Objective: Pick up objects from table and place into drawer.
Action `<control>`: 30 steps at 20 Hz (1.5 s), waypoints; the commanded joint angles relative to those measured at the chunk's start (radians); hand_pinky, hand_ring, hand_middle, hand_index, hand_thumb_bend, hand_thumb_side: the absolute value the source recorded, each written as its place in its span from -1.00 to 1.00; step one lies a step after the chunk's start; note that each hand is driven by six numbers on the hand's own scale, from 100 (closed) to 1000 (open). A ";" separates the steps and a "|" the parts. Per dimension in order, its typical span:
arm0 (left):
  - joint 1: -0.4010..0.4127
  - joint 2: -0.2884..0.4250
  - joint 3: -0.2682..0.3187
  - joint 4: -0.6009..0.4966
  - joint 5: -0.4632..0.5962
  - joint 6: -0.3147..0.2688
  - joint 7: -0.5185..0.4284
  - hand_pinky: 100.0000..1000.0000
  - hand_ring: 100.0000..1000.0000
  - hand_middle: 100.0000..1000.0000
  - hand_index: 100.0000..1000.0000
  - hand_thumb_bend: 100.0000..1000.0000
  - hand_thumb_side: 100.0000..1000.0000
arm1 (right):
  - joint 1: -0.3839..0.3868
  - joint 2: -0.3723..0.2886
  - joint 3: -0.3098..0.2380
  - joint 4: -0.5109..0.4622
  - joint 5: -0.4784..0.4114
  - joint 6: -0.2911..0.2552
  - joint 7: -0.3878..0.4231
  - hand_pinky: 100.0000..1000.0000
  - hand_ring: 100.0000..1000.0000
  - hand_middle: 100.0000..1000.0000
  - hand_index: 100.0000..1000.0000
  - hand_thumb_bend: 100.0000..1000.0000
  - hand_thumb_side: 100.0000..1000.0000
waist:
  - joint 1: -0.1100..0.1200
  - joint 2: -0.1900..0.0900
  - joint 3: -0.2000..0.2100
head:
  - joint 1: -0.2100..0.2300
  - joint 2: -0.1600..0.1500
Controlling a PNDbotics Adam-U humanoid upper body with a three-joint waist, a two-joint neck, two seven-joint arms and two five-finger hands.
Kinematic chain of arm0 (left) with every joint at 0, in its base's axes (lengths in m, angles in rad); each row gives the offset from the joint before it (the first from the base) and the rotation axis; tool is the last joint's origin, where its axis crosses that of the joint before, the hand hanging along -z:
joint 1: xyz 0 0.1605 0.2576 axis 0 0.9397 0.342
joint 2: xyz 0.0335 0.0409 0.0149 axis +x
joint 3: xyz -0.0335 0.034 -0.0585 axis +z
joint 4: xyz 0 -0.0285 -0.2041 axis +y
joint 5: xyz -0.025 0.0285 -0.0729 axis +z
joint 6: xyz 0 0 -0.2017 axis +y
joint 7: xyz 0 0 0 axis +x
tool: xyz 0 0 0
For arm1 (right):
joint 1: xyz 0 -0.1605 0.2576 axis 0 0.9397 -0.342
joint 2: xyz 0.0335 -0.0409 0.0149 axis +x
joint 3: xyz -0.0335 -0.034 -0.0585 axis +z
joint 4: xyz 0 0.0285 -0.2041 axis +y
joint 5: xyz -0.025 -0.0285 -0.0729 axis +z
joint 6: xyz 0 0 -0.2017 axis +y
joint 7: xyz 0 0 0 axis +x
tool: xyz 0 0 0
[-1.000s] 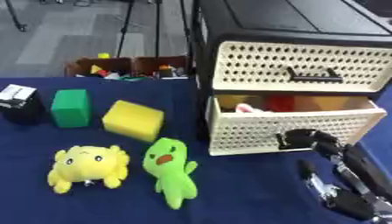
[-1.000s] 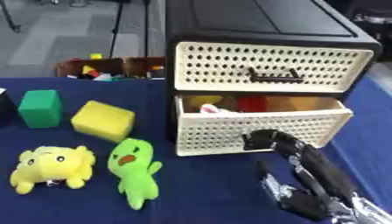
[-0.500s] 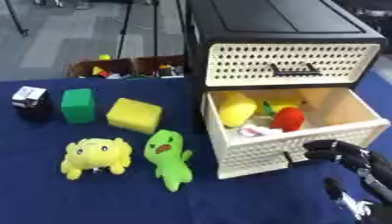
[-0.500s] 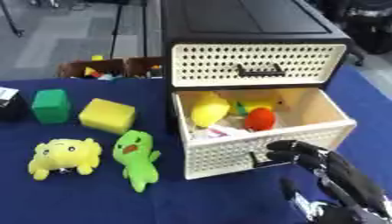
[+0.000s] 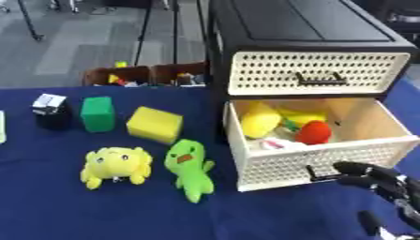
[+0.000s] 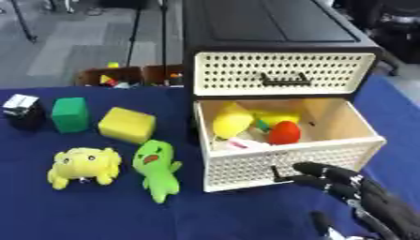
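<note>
The cream lower drawer (image 5: 271, 165) of the black cabinet (image 5: 295, 28) stands pulled out, holding a yellow toy (image 5: 261, 119), a red toy (image 5: 313, 132) and something white. On the blue table lie a green plush (image 5: 190, 168), a yellow plush (image 5: 116, 165), a yellow block (image 5: 153, 124), a green cube (image 5: 97, 113) and a black-and-white cube (image 5: 52, 110). My right hand (image 6: 361, 190) is at the lower right, fingers stretched toward the drawer's dark handle (image 5: 316, 174), tips just beside it and holding nothing. No left hand shows.
The upper drawer (image 5: 320, 72) is closed. Behind the table's far edge stand brown boxes (image 5: 147, 75) with small toys, and tripod legs on the grey floor. A pale edge (image 5: 2, 126) shows at the far left.
The lower drawer has slid out from a narrow gap to wide open, with my right hand drawing back toward me. The toys on the table stayed put; the camera shifted.
</note>
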 commanded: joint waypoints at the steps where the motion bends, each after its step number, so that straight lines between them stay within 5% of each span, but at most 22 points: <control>1: -0.005 0.013 0.009 -0.019 0.000 -0.002 0.005 -0.46 -0.11 -0.03 0.35 -0.84 0.58 | -0.013 -0.029 0.000 -0.004 0.015 0.005 0.020 0.41 0.67 0.77 0.77 -1.00 1.00 | -0.004 -0.011 0.003 | -0.006 -0.026; 13: -0.012 0.001 0.005 -0.019 0.012 -0.006 -0.004 -0.47 -0.12 -0.04 0.35 -0.87 0.58 | -0.092 -0.057 -0.003 -0.004 -0.034 0.136 0.090 0.45 0.74 0.81 0.81 -1.00 1.00 | -0.019 0.038 0.042 | -0.055 -0.062; 30: -0.017 -0.008 -0.006 -0.019 0.021 -0.010 -0.025 -0.48 -0.12 -0.04 0.33 -0.89 0.58 | -0.153 -0.079 -0.065 -0.004 -0.152 0.239 0.022 0.55 0.81 0.87 0.86 -1.00 1.00 | -0.017 0.077 0.064 | -0.087 -0.125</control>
